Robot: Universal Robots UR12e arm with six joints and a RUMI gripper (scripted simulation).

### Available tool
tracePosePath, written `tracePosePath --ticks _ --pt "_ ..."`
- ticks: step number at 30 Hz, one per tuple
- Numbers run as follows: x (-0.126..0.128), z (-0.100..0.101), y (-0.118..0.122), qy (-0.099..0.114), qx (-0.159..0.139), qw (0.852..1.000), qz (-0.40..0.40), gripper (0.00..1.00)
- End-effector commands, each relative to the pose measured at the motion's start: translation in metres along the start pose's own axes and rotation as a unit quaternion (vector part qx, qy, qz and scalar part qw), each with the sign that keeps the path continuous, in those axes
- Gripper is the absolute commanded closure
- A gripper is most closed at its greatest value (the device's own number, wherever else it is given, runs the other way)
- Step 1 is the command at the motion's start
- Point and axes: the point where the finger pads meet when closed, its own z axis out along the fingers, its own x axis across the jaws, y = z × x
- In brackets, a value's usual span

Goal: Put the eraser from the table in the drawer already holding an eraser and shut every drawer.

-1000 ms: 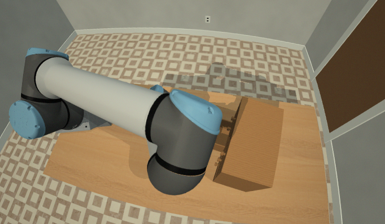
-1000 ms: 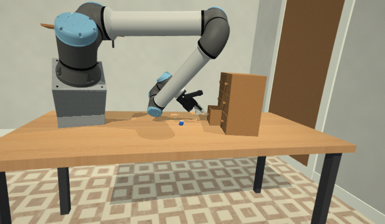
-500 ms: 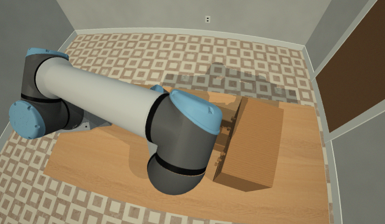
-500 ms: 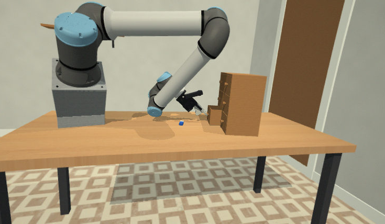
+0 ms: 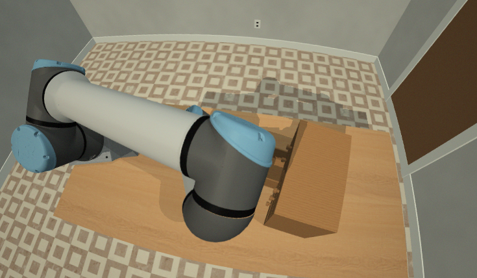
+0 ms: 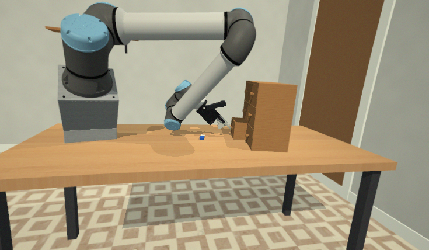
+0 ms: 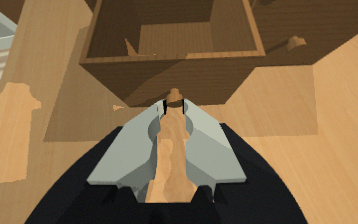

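Grey-and-black, my two-jaw claw (image 6: 230,127) (image 7: 174,100) is closed narrowly on the round wooden knob (image 7: 174,94) of an open bottom drawer (image 6: 239,129) (image 7: 180,77) in the upright brown wooden chest (image 5: 315,176) (image 6: 273,118). The small blue-and-white block eraser (image 6: 202,137) lies on the table (image 6: 116,159), apart from me.
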Motion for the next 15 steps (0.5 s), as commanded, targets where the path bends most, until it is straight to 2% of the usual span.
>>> tracePosePath --ticks 1,12,15 --pt "-0.0001 -0.0003 -0.0006 0.0 0.0 1.0 0.0 0.9" --pt "-0.0001 -0.0003 -0.0006 0.0 0.0 1.0 0.0 0.8" --pt "-0.0001 -0.0003 -0.0006 0.0 0.0 1.0 0.0 0.8"
